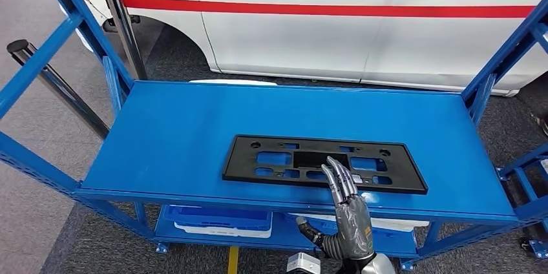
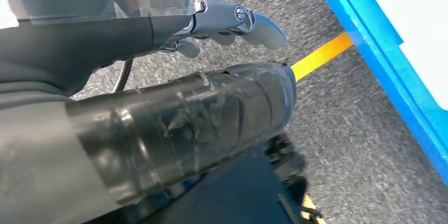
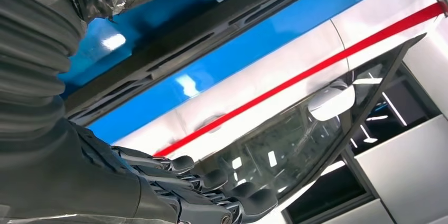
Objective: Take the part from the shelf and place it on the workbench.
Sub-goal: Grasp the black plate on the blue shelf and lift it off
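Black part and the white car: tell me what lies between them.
Head view: beyond the black part lies bare blue shelf top, then its back edge and dark floor before the white car.

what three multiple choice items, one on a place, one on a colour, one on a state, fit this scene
1. Where does the black part lie?
A. on the blue shelf's top deck
B. on the floor
C. on the car's roof

2. What colour is the stripe on the white car?
A. green
B. red
C. yellow

3. How is the right hand?
A. gripping a bottle
B. curled into a fist
C. fingers stretched out over the part's near edge, holding nothing

Answers: 1 A, the part lies flat on the shelf; 2 B, a red band runs along the doors; 3 C, the fingers reach straight over the edge.
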`<move>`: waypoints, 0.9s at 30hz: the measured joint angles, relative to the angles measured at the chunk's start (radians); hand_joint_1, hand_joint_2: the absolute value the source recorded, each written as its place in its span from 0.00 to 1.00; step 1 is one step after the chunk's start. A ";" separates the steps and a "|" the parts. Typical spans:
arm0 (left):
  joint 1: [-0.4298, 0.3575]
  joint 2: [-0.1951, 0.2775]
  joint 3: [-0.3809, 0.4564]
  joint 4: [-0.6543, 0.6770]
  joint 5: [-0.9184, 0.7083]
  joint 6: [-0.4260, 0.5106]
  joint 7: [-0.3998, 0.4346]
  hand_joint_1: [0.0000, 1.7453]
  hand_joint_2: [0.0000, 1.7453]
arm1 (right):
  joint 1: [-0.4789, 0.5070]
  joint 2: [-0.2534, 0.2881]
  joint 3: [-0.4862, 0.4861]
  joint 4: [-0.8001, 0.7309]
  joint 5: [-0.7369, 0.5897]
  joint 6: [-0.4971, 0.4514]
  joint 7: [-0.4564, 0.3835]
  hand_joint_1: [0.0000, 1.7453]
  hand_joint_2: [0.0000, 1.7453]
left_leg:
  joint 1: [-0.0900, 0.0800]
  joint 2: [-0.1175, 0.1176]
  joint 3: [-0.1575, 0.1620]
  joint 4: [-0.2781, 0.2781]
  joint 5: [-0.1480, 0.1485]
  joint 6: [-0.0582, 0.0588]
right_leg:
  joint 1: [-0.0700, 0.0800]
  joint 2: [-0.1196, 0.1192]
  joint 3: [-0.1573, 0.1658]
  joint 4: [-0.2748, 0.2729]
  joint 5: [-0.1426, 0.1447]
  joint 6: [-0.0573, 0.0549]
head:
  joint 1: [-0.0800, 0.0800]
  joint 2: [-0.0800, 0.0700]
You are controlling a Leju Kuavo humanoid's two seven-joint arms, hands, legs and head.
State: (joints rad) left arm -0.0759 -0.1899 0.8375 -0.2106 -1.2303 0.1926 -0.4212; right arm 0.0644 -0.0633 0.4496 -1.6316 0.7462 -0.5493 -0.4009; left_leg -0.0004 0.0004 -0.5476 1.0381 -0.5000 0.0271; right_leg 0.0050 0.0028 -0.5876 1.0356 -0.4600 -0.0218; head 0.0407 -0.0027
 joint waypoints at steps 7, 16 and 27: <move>0.000 0.000 0.002 0.000 -0.001 0.014 0.004 0.00 0.00 | 0.001 -0.014 -0.004 -0.003 0.006 0.030 0.015 0.00 1.00 | 0.004 0.004 0.020 -0.049 0.026 0.024 | -0.009 -0.001 -0.051 0.113 -0.070 0.039 | 0.000 0.000; -0.003 0.000 0.002 0.000 -0.015 0.023 0.016 0.00 0.00 | -0.011 -0.164 -0.003 -0.001 0.011 0.302 0.071 0.00 1.00 | 0.008 -0.002 0.018 -0.026 0.002 -0.003 | -0.031 -0.001 -0.007 0.006 -0.001 0.055 | 0.000 0.000; -0.006 0.000 0.002 0.000 -0.022 0.029 0.026 0.00 0.00 | -0.061 -0.309 -0.003 -0.005 0.009 0.389 0.087 0.00 1.00 | 0.012 -0.001 -0.111 0.220 -0.081 -0.017 | -0.018 -0.001 0.003 0.000 -0.008 0.010 | -0.001 0.000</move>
State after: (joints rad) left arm -0.0816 -0.1904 0.8396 -0.2106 -1.2520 0.2214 -0.3956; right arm 0.0031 -0.3727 0.4468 -1.6364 0.7549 -0.1600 -0.3140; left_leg 0.0113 -0.0010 -0.6588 1.2577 -0.5813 0.0105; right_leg -0.0130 0.0014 -0.5846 1.0358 -0.4682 -0.0116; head 0.0400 -0.0027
